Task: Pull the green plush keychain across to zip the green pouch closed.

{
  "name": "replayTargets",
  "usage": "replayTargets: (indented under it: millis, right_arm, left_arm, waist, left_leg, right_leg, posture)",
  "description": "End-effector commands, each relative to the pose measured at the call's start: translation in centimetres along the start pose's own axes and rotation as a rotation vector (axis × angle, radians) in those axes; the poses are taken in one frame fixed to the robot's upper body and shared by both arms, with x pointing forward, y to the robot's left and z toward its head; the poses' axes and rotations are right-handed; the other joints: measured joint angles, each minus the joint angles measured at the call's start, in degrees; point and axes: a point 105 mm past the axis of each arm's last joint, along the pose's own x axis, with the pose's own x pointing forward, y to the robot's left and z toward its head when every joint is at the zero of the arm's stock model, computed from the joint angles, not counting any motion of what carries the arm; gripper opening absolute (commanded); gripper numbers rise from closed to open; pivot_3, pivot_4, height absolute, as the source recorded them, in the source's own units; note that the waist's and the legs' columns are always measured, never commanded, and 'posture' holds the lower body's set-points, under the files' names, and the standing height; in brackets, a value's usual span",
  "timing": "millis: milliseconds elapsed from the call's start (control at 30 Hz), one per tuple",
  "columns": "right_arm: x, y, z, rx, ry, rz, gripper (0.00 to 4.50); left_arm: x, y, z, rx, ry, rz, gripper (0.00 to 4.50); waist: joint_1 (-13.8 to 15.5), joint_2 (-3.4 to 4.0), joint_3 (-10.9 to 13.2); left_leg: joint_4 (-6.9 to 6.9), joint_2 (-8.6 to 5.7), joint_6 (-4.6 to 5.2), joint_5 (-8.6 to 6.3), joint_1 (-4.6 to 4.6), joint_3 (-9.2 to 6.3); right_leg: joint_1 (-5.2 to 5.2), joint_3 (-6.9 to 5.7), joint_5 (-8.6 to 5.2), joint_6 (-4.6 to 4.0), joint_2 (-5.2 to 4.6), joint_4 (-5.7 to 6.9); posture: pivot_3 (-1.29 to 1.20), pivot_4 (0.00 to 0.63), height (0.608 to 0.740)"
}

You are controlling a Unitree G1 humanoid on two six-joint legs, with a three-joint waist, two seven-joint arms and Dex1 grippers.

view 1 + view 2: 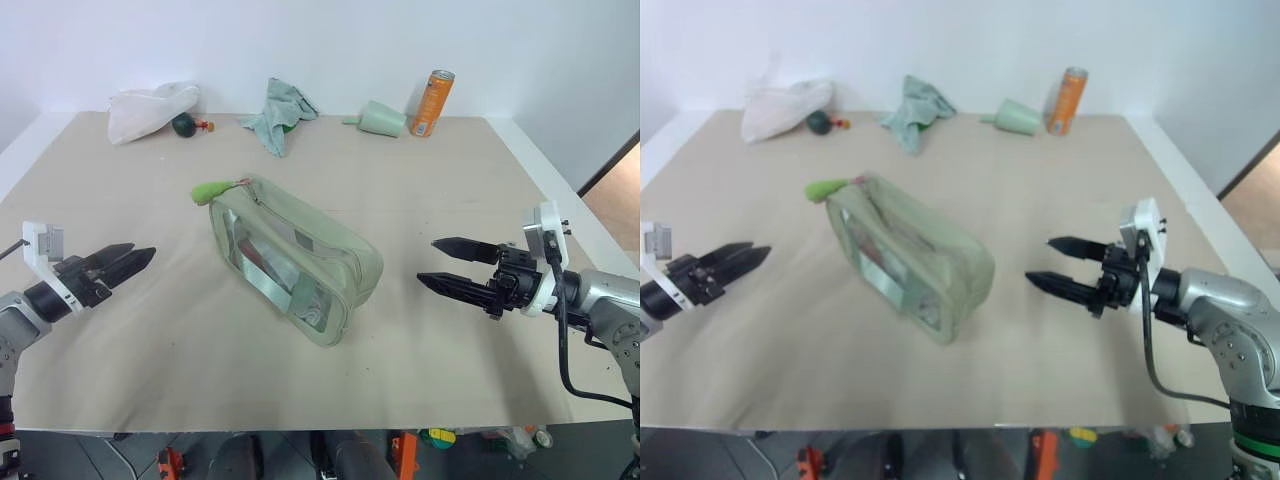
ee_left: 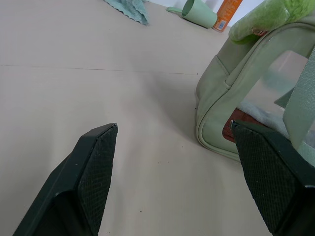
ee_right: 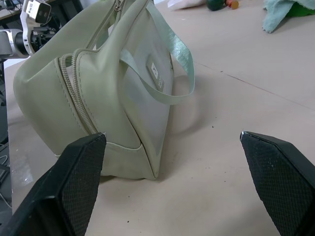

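Showing, from largest to smallest:
Table [image 1: 450,330]: beige top, bearing every item listed.
Green pouch [image 1: 300,250]: pale sage, lying diagonally at the table's middle, between the two grippers and apart from both; clear window and strap face the camera, zipper runs along its top edge.
Right gripper [image 1: 448,265]: level, aimed at the pouch's near end; fingers spread wide, holding nothing.
Left gripper [image 1: 132,260]: level, aimed toward the pouch's far end; in the left wrist view its fingers [image 2: 93,167] stand wide apart, empty.
White bag [image 1: 148,108]: crumpled at the far left edge.
Teal rag [image 1: 278,112]: bunched at the far middle.
Orange can [image 1: 432,102]: upright by the far wall.
Pale green cup [image 1: 382,118]: tipped on its side, just beside the can.
Green plush keychain [image 1: 212,190]: lime, at the pouch's far end, on the zipper's end there.
Dark green ball [image 1: 184,125]: beside the white bag.
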Motion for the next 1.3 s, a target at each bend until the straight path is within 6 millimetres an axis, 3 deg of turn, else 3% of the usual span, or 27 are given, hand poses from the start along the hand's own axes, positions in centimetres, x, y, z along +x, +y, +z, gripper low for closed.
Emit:
replayTargets:
  millis: [33,200,367,533,633,833,867,933,1233,1300]
  right_arm:
    - [0.4,0.2,0.9,-0.074,0.016,0.000,4.50]
    - [2.3,0.7,3.2,-0.166,0.027,0.067,4.50]
    - [3.7,2.2,5.3,-0.233,0.014,0.174,4.50]
    - [5.5,3.2,4.2,-0.256,0.069,0.268,4.50]
    - [6.8,2.7,2.7,-0.243,0.109,0.280,4.50]
    - [9.1,1.5,1.4,-0.248,0.125,0.277,4.50]
    - [9.4,1.2,1.4,-0.253,0.118,0.268,3.95]
    - [9.7,1.1,1.6,-0.257,0.103,0.271,3.41]
    - [9.7,1.4,1.5,-0.332,0.112,0.367,0.15]
    - [9.6,1.3,1.7,-0.371,0.109,0.385,0.02]
  left_arm:
    - [0.1,-1.3,1.6,0.054,-0.031,-0.049,3.78]
    - [1.3,-4.5,4.9,0.152,-0.097,-0.195,3.78]
    - [1.0,-8.3,5.1,0.317,-0.149,-0.358,3.78]
    - [0.8,-10.6,4.0,0.334,-0.136,-0.461,3.78]
    - [0.7,-11.0,3.6,0.325,-0.128,-0.477,3.78]
    - [0.8,-11.2,3.5,0.311,-0.134,-0.475,3.78]
    - [0.8,-11.2,3.4,0.310,-0.135,-0.473,3.81]
    - [0.8,-11.2,3.5,0.309,-0.137,-0.468,3.81]
    - [0.3,-10.3,4.1,0.290,-0.179,-0.397,3.81]
    - [0.2,-9.9,4.7,0.278,-0.207,-0.381,3.81]
  waist:
    - [0.0,0.00,0.0]
    - [0.0,-0.01,0.0]
    - [-0.1,0.01,0.0]
    - [0.0,0.00,0.0]
    - [0.0,0.00,0.0]
    - [0.0,0.00,0.0]
    - [0.0,0.00,0.0]
    - [0.0,0.00,0.0]
    - [0.0,0.00,0.0]
    - [0.0,0.00,0.0]
  left_leg:
    - [0.00,0.00,0.00,0.00,0.00,0.00]
    - [0.07,0.02,0.00,0.01,-0.01,0.01]
    - [0.02,0.02,-0.07,-0.06,-0.01,0.12]
    - [0.01,0.01,-0.07,-0.10,-0.07,0.00]
    - [0.08,0.01,-0.06,-0.10,-0.08,0.01]
    - [0.25,0.03,-0.03,-0.06,-0.06,0.02]
    - [0.26,0.05,-0.03,-0.06,-0.06,0.03]
    - [0.28,0.05,-0.03,-0.06,-0.08,0.02]
    - [0.31,0.05,-0.03,-0.06,-0.10,0.00]
    - [0.33,0.05,-0.03,-0.06,-0.10,-0.01]
  right_leg:
    - [0.00,0.00,0.00,0.00,0.00,0.00]
    - [-0.01,-0.02,0.07,0.03,0.01,0.01]
    - [-0.05,0.12,0.01,-0.05,0.03,0.00]
    - [-0.05,0.04,-0.08,-0.06,0.03,-0.01]
    - [-0.03,0.04,-0.07,-0.05,0.01,0.00]
    - [0.00,0.02,0.08,-0.04,0.04,0.04]
    - [0.00,0.02,0.08,-0.04,0.05,0.04]
    - [0.00,0.00,0.10,-0.06,0.06,0.05]
    - [-0.01,0.01,0.10,-0.07,0.05,0.07]
    - [-0.01,0.00,0.10,-0.07,0.06,0.10]
  posture:
    - [0.00,0.150,0.740]
    - [0.00,0.150,0.740]
    - [0.00,0.150,0.740]
    - [0.00,0.150,0.740]
    - [0.00,0.150,0.740]
    - [0.00,0.150,0.740]
    - [0.00,0.150,0.740]
    - [0.00,0.150,0.740]
    - [0.00,0.150,0.740]
    - [0.00,0.150,0.740]
